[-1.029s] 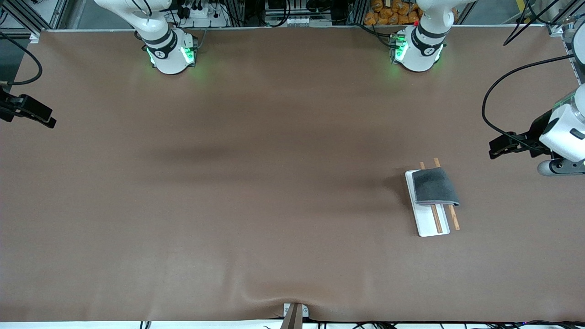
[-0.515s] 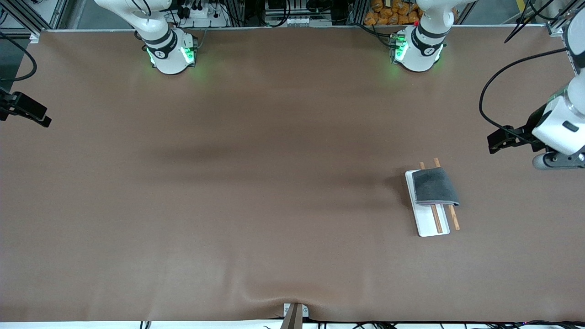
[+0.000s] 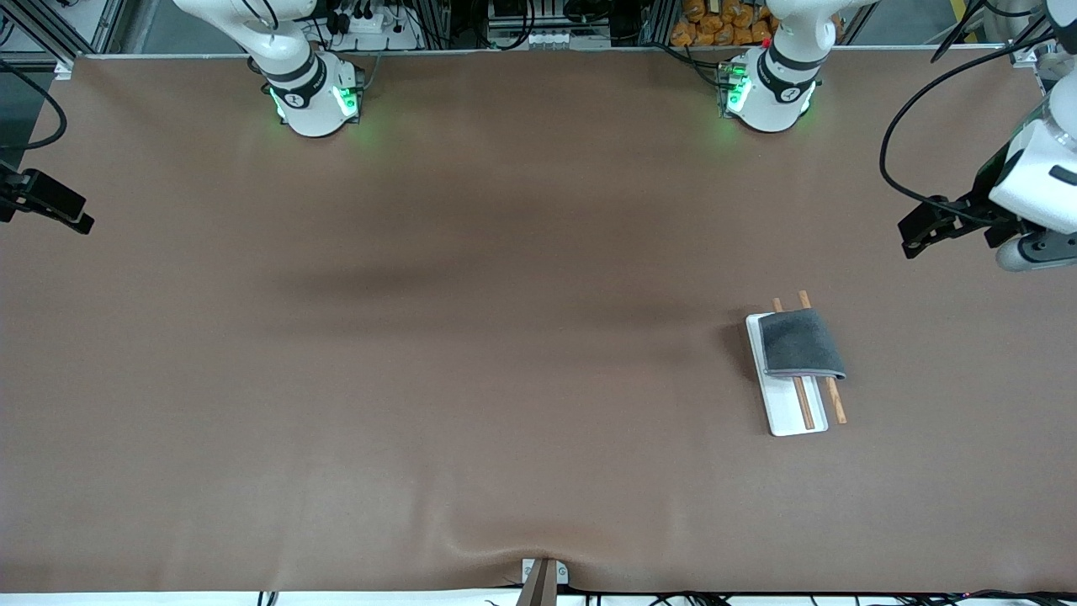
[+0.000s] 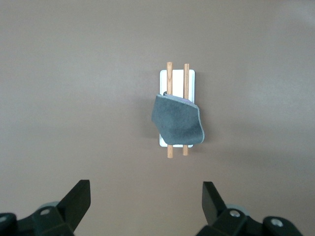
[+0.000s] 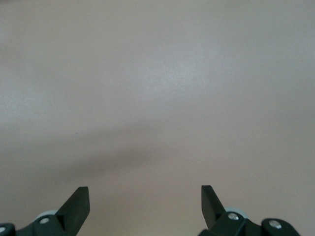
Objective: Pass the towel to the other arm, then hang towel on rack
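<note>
The dark grey towel (image 3: 799,343) lies draped over the two wooden rods of the rack (image 3: 787,414), which stands on the table toward the left arm's end. In the left wrist view the towel (image 4: 177,123) covers the middle of the rods above the rack's white base (image 4: 177,78). My left gripper (image 3: 915,229) is open and empty, up in the air over the table's edge at the left arm's end, well apart from the rack; its jaws also show wide apart in its own wrist view (image 4: 145,189). My right gripper (image 3: 52,209) is open and empty at the right arm's end (image 5: 145,194).
The two arm bases (image 3: 313,97) (image 3: 767,91) stand along the table edge farthest from the front camera. A black cable (image 3: 904,126) loops over the table by the left gripper. A small mount (image 3: 543,576) sits at the table's nearest edge.
The left gripper has moved away from the front camera, farther from the rack. The right gripper has hardly moved. The towel and rack have not moved.
</note>
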Robot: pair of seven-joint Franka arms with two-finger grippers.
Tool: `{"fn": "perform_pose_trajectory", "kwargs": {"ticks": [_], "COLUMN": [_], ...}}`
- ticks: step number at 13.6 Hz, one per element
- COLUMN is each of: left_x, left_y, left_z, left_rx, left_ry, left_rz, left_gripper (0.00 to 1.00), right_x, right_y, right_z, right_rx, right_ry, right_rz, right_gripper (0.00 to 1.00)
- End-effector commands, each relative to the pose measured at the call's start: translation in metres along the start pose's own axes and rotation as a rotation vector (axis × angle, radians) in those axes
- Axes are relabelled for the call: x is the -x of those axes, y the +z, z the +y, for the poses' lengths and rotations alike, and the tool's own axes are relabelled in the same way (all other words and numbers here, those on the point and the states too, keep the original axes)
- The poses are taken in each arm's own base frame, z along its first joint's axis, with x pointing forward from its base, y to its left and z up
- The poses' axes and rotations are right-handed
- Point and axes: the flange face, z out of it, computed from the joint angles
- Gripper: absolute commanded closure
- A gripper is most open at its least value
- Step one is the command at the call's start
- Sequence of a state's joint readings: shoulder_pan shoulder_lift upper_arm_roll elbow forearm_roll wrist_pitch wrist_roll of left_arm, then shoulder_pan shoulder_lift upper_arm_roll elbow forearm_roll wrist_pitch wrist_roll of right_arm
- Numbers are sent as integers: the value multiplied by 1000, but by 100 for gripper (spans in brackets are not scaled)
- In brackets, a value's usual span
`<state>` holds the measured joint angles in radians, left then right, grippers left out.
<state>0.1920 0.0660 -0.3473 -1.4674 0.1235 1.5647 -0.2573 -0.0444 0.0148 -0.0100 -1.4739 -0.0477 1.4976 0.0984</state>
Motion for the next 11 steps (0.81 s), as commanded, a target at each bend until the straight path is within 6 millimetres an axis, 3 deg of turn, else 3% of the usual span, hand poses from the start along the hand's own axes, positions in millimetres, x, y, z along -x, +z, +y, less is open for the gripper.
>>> {"fn": "perform_pose_trajectory", "kwargs": {"ticks": [1, 4, 6, 11], "left_x": [20, 32, 44, 52], "left_y": [-11, -16, -12, -4], "left_z": [-14, -17, -14, -21], "left_rx": [41, 58, 65, 65], "left_ry": [-39, -29, -20, 0], "left_rz": [-11, -13, -28, -42], "left_gripper": [0, 0, 0, 0], "right_x": [0, 0, 0, 0], "right_y": [-4, -4, -4, -4], "right_z": [3, 2, 2, 2], "right_rx": [-18, -18, -18, -18], "right_ry": [-5, -7, -7, -7], "right_rz": [-5, -6, -6, -6], "right_gripper": [0, 0, 0, 0]}}
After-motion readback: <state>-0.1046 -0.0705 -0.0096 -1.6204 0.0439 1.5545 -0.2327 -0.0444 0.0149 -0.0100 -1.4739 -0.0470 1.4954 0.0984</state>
